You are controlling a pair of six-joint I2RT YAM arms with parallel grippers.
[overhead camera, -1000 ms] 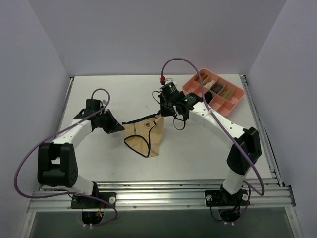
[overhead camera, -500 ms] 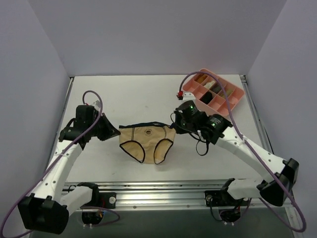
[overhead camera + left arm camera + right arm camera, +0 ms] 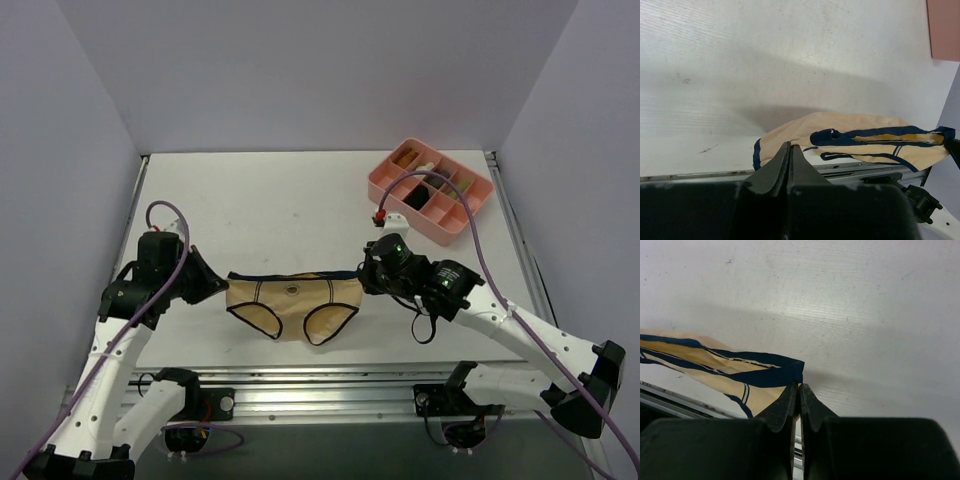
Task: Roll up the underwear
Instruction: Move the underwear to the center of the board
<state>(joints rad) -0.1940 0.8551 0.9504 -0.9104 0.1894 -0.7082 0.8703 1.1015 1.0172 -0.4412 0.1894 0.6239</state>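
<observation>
Presently the underwear [image 3: 292, 300] is spread out flat, unrolled, over the near middle of the table [image 3: 280, 200], held between the two arms. Its dark-trimmed waistband runs left to right as a nearly straight line, and the two tan leg lobes fall toward the near edge. The left gripper [image 3: 215, 283] is clamped on the left end of the waistband; the left wrist view shows its fingers [image 3: 790, 150] pressed together on the cloth's corner, with the rest of the garment [image 3: 855, 137] stretching away to the right. The right gripper [image 3: 362, 278] is likewise closed on the right end; in the right wrist view the jaws [image 3: 800, 390] meet on the dark band, and the tan fabric [image 3: 700, 357] extends to the left. A soft shadow lies on the table beneath the waistband in both wrist views, but whether the lower lobes rest on the surface cannot be told. A pink divided tray [image 3: 374, 182] sits at the far right of the table, well apart from the garment, with small rolled cloths in some compartments.
</observation>
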